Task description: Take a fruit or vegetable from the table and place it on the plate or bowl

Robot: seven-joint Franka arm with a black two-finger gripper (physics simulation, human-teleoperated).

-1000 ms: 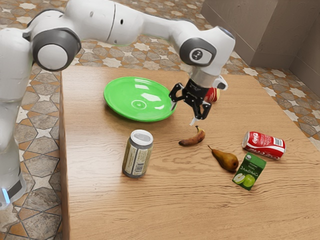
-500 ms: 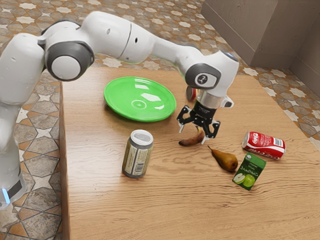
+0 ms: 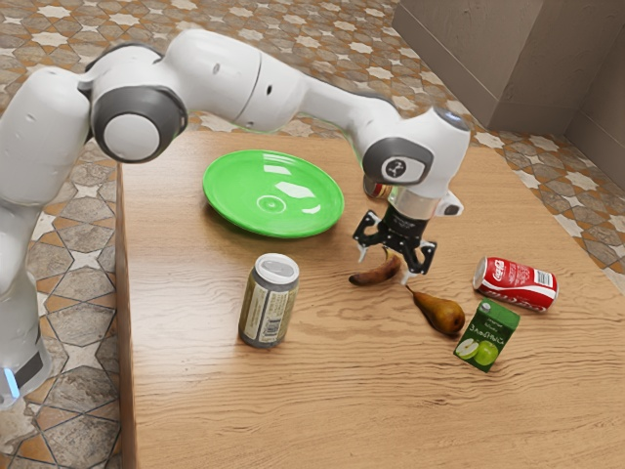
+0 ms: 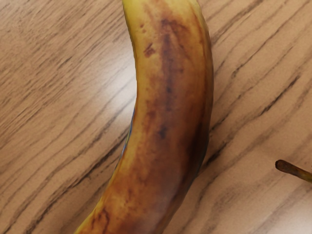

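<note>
Your gripper has dropped lower over the banana, jaws spread and holding nothing; centre it on the fruit's middle before you close.

Plate, banana, pear, jar, ctn: 1 ea; red cans: 2

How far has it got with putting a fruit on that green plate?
Early on. Done: the gripper is down at the brown-spotted banana, which lies on the table. In hand: its fingers stand open on either side of the banana, not yet closed. Left: grip it, lift it and carry it over to the green plate, which holds nothing so far. The pear lies untouched nearby.
</note>
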